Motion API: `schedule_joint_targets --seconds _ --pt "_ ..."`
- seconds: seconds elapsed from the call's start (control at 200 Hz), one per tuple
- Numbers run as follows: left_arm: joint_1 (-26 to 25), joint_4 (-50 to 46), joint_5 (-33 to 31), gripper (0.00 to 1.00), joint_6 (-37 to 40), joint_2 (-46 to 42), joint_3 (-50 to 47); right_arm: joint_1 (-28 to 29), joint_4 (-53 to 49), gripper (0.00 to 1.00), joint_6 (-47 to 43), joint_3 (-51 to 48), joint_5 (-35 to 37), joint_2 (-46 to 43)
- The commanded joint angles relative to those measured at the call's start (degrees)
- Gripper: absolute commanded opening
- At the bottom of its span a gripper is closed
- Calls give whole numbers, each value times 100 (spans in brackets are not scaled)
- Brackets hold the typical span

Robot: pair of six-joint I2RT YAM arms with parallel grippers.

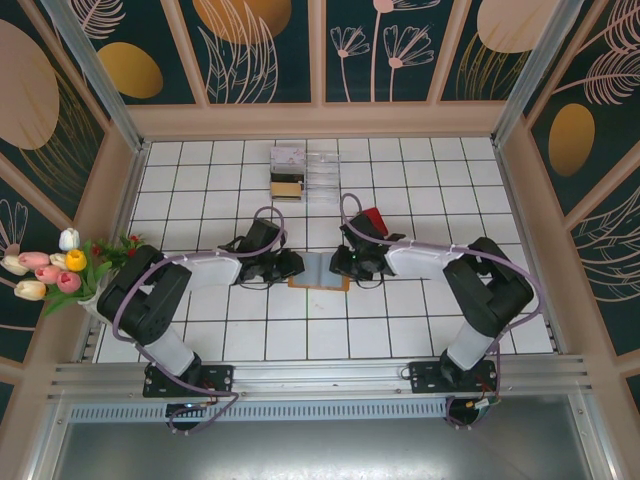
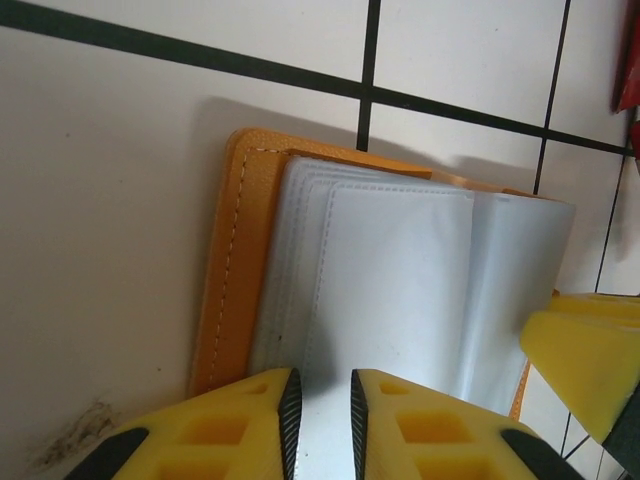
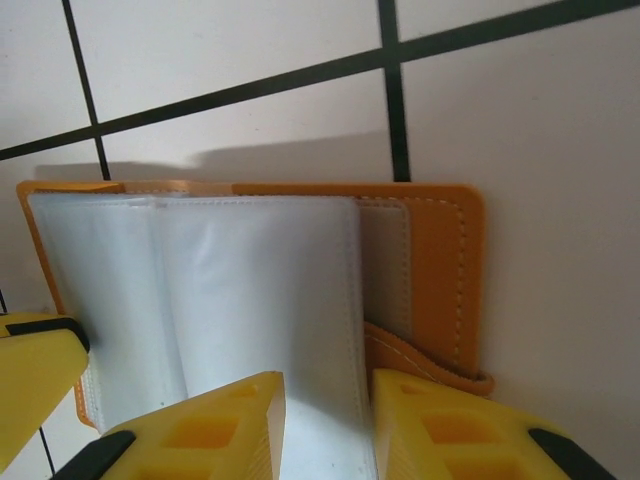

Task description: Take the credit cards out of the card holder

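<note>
Two of my grippers meet over the card holder [image 1: 320, 272] [image 2: 238, 260] [image 3: 440, 260], which lies open like a book on the tiled table [image 1: 400, 320], tan cover down and pale sleeve pages [image 2: 400, 280] [image 3: 250, 290] up. My left gripper [image 1: 286, 268] [image 2: 322, 388] sits at its 9 o'clock and my right gripper [image 1: 346, 264] [image 3: 328, 392] at its 3 o'clock. Each pair of jaws stands narrowly apart with a sleeve page running into the gap; I cannot tell whether either pinches it. I cannot make out any credit cards inside the cloudy sleeves. At 12 o'clock a clear plastic box [image 1: 312, 172] rests well apart.
</note>
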Motion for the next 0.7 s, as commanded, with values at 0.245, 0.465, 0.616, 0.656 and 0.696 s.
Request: schedule_joint_targets --seconds 0.245,0.465,0.616,0.656,0.696 --pt "0 -433 -278 28 53 -551 -164 56 -146 30 -402 500 -77 213" --pt "6 -1611 -1235 51 749 -899 858 48 -523 36 -781 723 556 -920" --pt "46 -2367 -2300 73 1185 -1179 1522 -186 -782 46 -1358 1133 1506 -1668" --pt "75 -2514 -2667 78 1273 -1258 1772 -329 -778 51 -1524 1213 1769 -1839" --pt "111 -2620 -3031 83 1350 -1345 1907 -472 -760 54 -1659 1273 1999 -1974"
